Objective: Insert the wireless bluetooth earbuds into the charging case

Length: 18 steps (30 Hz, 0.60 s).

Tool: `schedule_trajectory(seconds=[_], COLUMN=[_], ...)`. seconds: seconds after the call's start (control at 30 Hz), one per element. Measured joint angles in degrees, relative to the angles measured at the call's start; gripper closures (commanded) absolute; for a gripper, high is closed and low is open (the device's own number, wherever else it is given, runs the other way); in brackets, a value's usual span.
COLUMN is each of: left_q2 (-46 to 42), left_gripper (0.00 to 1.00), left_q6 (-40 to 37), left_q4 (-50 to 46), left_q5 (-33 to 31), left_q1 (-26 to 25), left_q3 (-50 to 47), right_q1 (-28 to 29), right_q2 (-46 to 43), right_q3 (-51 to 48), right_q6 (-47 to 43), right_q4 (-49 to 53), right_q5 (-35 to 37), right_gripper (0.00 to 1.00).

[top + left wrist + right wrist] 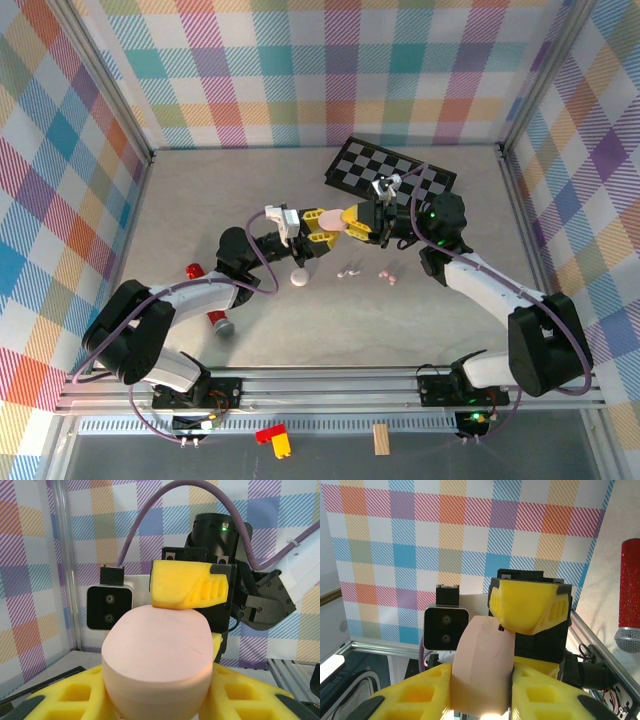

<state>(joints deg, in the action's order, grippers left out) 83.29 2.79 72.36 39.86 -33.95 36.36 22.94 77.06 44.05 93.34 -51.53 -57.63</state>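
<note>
Pink and white, the wireless bluetooth earbuds [350, 270] lie loose near the middle of the tabletop [250, 200], a whitish pair and a pinkish pair side by side, towards the near edge from the raised grippers. They look feather-light, hard and slick, apt to skid or roll at a nudge, so a gentle pinch across the bulb, stem left free, seems the safest hold. Above them the pink charging case [155, 660] hangs in the air, smooth, rounded and probably slippery too. The left gripper [330, 225] is narrowed onto its edges. The right gripper [482, 680] clasps it by its broad faces from the opposite side, though how firmly its fingers bear I cannot tell. Neither carries an earbud.
</note>
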Motion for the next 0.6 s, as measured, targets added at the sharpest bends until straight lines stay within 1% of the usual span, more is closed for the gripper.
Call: schedule_trajectory(seconds=[0.03,0.13,0.23,0.33,0.4,0.53,0.6], left_q2=[0.0,0.0,-0.04,-0.83,-2.12,-5.6,-6.71], left_gripper=[0.65,0.65,0.65,0.65,0.65,0.65,0.65], left_q6=[-0.02,-0.09,-0.9,-2.14,-3.65,-7.1,-8.2], left_q4=[0.0,0.22,-0.24,-2.97,-5.95,-11.87,-13.9], left_q5=[0.02,0.17,0.17,0.17,0.17,0.2,0.42], left_q1=[-0.02,-0.02,-0.02,-0.02,0.0,0.0,0.0], left_q3=[0.0,0.0,0.0,-0.24,-0.66,-2.14,-2.78], right_q1=[0.0,-0.02,-0.26,-1.11,-1.68,-1.99,-1.92], right_q2=[-0.17,-0.68,-1.79,-4.61,-7.19,-13.05,-15.65], right_q3=[0.0,0.2,0.42,0.44,1.03,5.38,7.52], right_q6=[-0.61,-2.64,-5.79,-10.27,-15.32,-31.45,-39.41], right_q4=[0.55,3.61,7.82,13.66,20.2,38.64,45.97], right_q5=[0.11,0.57,1.22,2.47,3.91,9.81,13.18], right_gripper=[0.56,0.41,0.32,0.28,0.27,0.26,0.25])
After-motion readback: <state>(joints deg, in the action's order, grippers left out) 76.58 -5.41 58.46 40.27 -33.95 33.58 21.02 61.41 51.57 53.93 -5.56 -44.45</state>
